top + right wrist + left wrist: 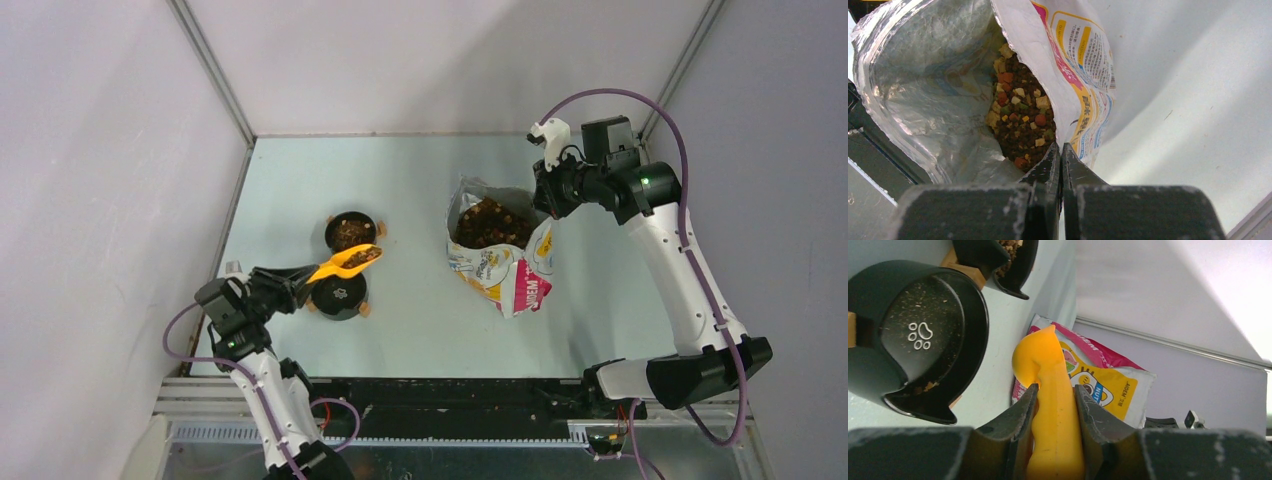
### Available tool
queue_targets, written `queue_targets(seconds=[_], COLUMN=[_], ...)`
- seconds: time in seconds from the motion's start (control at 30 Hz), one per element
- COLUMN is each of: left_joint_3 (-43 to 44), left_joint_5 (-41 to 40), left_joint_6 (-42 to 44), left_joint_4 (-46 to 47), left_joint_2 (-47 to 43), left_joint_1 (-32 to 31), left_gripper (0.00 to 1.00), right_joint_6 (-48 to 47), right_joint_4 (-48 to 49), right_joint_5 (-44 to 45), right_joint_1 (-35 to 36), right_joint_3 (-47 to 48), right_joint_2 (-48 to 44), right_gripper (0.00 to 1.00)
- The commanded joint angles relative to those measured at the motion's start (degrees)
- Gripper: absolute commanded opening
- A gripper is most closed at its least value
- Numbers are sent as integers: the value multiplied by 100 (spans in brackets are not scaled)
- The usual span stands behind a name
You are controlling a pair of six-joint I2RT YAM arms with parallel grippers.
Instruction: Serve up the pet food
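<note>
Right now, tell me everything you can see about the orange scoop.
The orange scoop looks like smooth, glossy plastic, with a contoured handle and a rounded bowl. The left gripper clamps the handle between both fingers. The scoop's bowl is roughly level and loaded with brown pet food. From above, its tip overlaps the near rim of the far black bowl, just beyond the near black bowl. Whether it touches either bowl can't be told.

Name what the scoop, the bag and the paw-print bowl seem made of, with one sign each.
Scoop: probably plastic, smooth, glossy, moulded in one piece. Bag: printed film, crinkled silvery lining. Bowl: black, slightly glossy, plastic or ceramic; unclear.
</note>
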Motion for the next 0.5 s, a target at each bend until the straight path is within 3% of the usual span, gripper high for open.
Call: queue_targets(seconds=[0.0,0.47], left_joint_3=[162,657], left_joint_5=[-18,-254], left_joint_6=[533,1429], left_joint_4=[-409,-1210], left_joint_2=[21,210], left_joint_1=[195,642], left_gripper=[0,0], right_joint_6=[-27,-19], right_joint_4=[567,571], right_joint_5=[-342,-350], right_joint_1=[-19,-31], right_joint_3=[171,153], right_joint_2=[-315,-280], right_gripper=[0,0])
